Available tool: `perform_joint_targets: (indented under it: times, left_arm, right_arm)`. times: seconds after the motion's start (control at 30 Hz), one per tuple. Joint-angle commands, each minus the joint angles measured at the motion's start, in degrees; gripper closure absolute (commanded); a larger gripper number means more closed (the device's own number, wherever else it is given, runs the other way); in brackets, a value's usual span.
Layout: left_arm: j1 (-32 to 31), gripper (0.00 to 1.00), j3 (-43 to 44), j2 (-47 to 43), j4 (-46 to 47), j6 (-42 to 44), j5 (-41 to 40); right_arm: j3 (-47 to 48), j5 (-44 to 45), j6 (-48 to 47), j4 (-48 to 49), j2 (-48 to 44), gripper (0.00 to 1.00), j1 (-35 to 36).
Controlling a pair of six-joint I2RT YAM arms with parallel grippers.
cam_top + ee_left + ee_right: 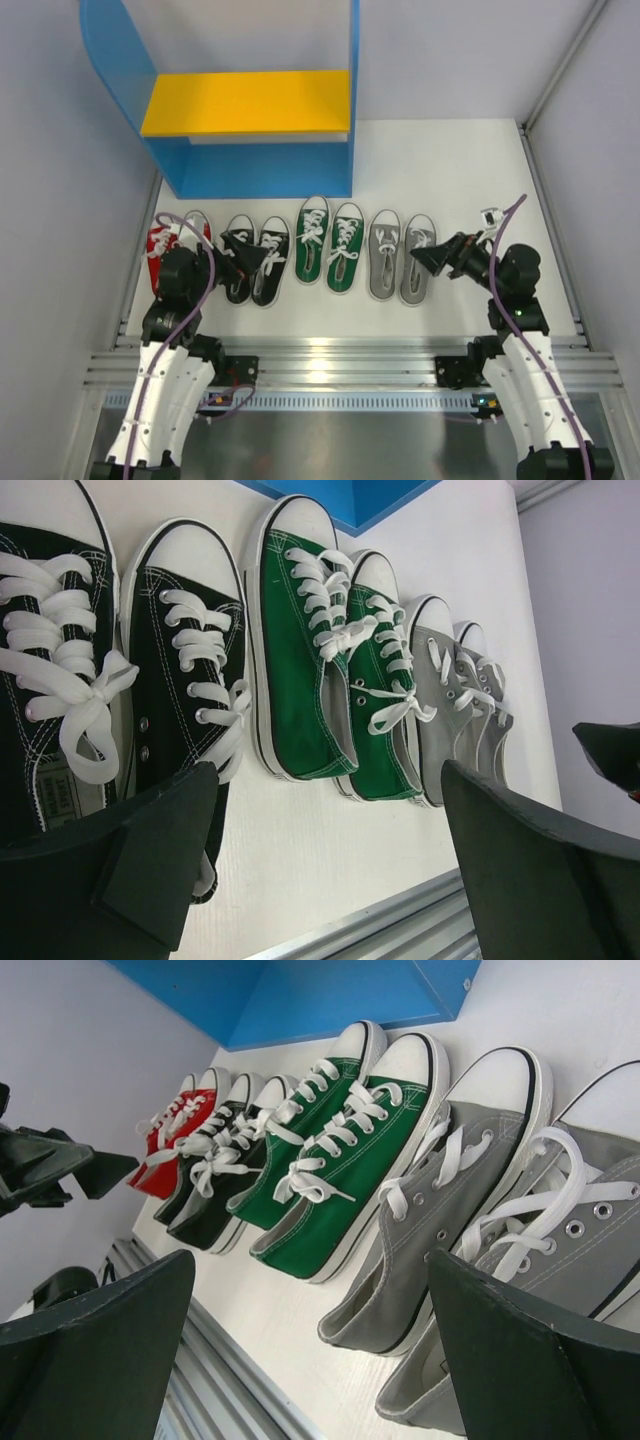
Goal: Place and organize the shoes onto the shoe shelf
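Blue shoe shelf point(260, 170): stands at the far side of the white table point(480, 180), open front facing the arms, yellow board point(245, 100) on top.
Shoes overall: all four pairs sit on the table in one row in front of the shelf, toes pointing at it, none on it yet.
Red pair point(157, 245): just outside the shelf's left corner, half hidden under the left arm.
Black pair point(272, 280): in front of the shelf's left half, right beside the red ones.
Green pair point(346, 250): in front of the shelf's right end, toe caps closest to it of the lot.
Grey pair point(384, 255): just past the shelf's right side.
Left gripper point(330, 780): hangs over the black pair, fingers spread wide, nothing between them.
Right gripper point(310, 1260): over the grey pair on the side away from the shelf, fingers also spread wide and holding nothing.
Contact: neither gripper touches a shoe.
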Motion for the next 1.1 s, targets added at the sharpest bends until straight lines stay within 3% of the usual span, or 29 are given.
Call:
perform_joint_targets:
  times: [0.0,0.23,0.33,0.63,0.83,1.07]
  left_arm:
    - [-0.04,0.01,0.88,-1.84,3.81,2.41,1.00]
    - [-0.83,0.01,-0.43,-9.32,-3.57,-2.40,-16.39]
    - [-0.83,0.01,-1.84,-10.11,-3.67,-3.73,-18.51]
    - [-1.71,0.02,-0.79,0.07,-5.16,-3.30,-25.63]
    - [-13.38,0.02,0.35,2.97,-4.64,-3.64,-44.58]
    - [-25.16,0.02,8.51,21.05,-5.08,-1.72,-61.72]
  right_arm:
    - [-0.26,0.41,-1.60,1.26,0.27,0.01,0.46]
    - [-2.46,-0.64,-0.82,3.80,0.19,0.01,0.54]
    - [-3.69,-0.82,0.59,6.27,0.97,0.01,0.46]
    - [-4.39,-2.40,3.05,11.46,3.70,0.00,0.46]
    - [-5.18,-2.31,4.02,13.04,3.79,0.00,0.54]
    - [-4.92,-2.40,3.23,12.34,3.88,0.01,0.55]
